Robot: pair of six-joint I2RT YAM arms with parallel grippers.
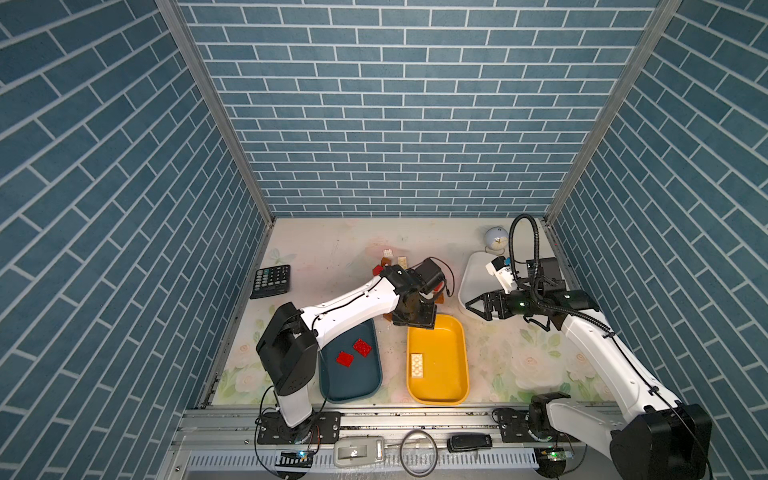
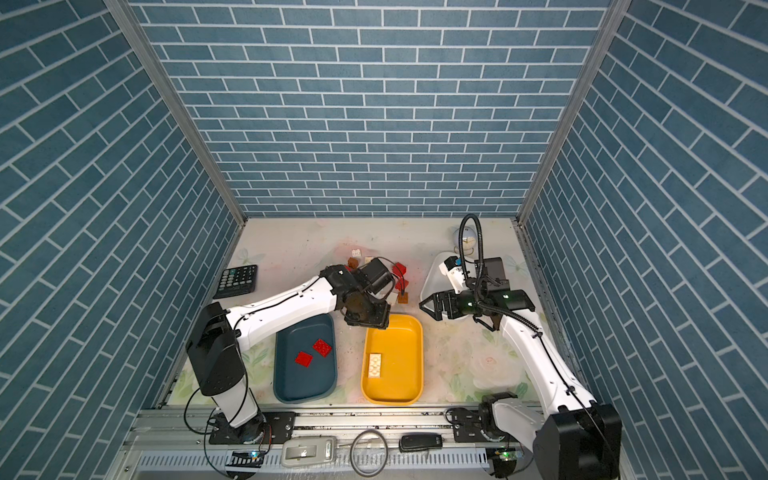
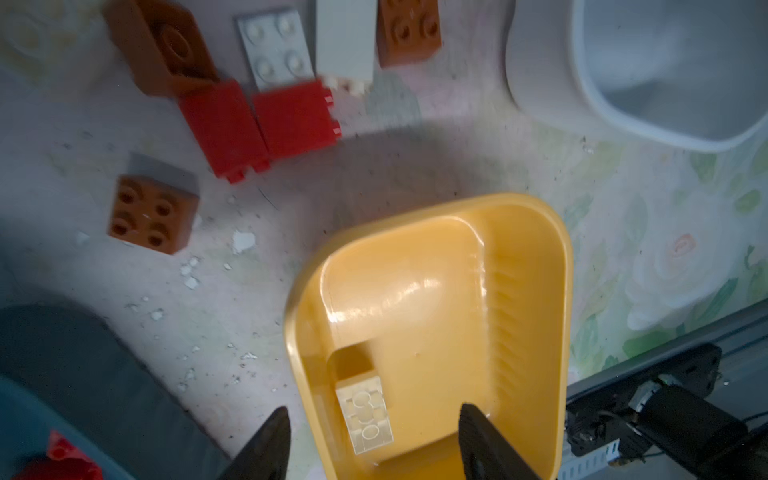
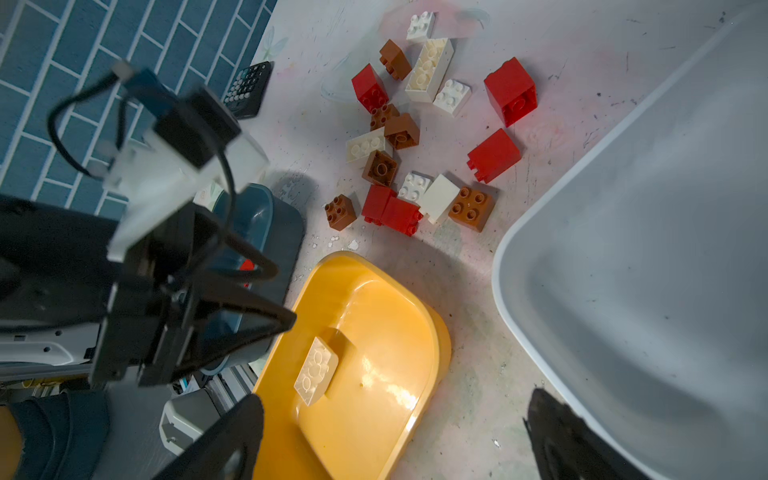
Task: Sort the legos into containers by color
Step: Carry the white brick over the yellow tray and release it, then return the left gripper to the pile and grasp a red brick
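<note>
A yellow tray (image 1: 446,353) holds one cream oblong brick (image 1: 417,365), also plain in the left wrist view (image 3: 364,415). My left gripper (image 1: 415,322) hovers over that tray's far end. It is open (image 3: 375,409) with nothing between its fingers, and the brick lies below them on the tray floor. Two red bricks (image 1: 362,347) lie in the teal tray (image 1: 349,382). Several red, cream and brown legos (image 4: 415,137) sit loose on the table behind the trays. My right gripper (image 1: 473,309) is open and empty (image 4: 395,397), by the white tray's (image 1: 471,278) near left corner.
A black calculator (image 1: 272,281) lies at the left wall. A small round white object (image 1: 494,241) stands at the back right corner, behind the white tray. The metal rail (image 1: 415,419) runs along the front edge. The left arm's forearm crosses above the teal tray's far end.
</note>
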